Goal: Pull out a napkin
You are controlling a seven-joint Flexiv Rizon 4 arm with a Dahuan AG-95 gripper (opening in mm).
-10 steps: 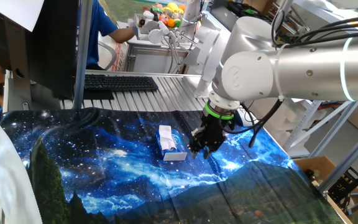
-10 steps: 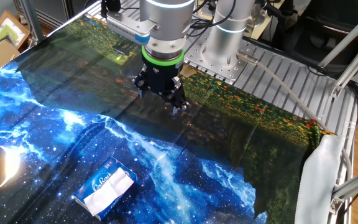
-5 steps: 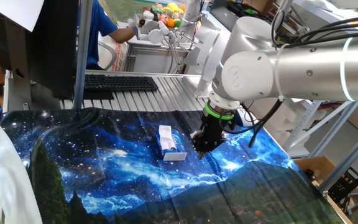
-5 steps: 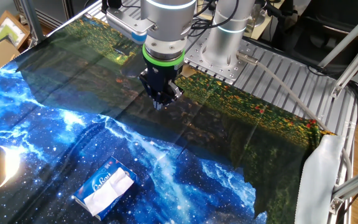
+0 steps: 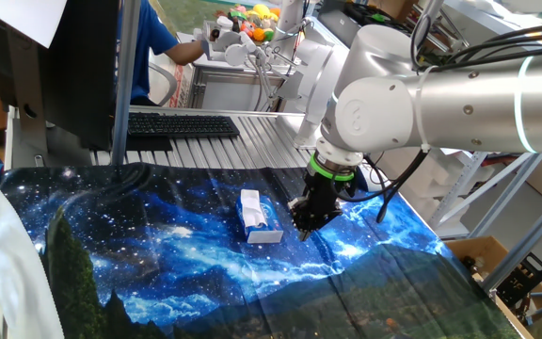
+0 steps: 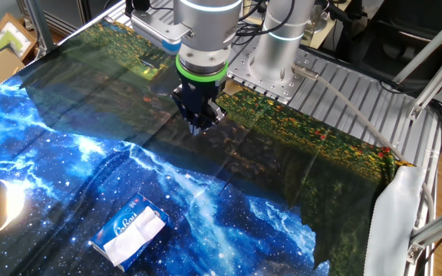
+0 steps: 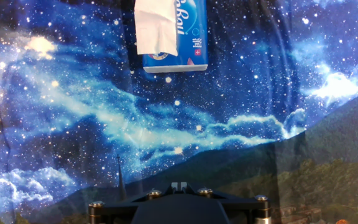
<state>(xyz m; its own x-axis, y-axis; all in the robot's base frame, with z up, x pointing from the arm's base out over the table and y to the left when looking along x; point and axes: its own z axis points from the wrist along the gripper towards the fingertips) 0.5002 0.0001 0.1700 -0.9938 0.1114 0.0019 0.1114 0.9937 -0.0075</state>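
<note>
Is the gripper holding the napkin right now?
No. The gripper hangs shut and empty above the cloth, well apart from the napkin still sticking out of the pack.

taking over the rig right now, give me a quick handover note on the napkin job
Gripper: shut, empty, pointing down over the galaxy cloth, clear of the pack.
Napkin: white sheet poking out of the top of the blue tissue pack, which lies flat on the cloth, apart from the gripper.
Done: nothing yet; the napkin sits in the pack.
Left: open the jaws, move over to the pack, pinch the sheet, pull it free.
</note>
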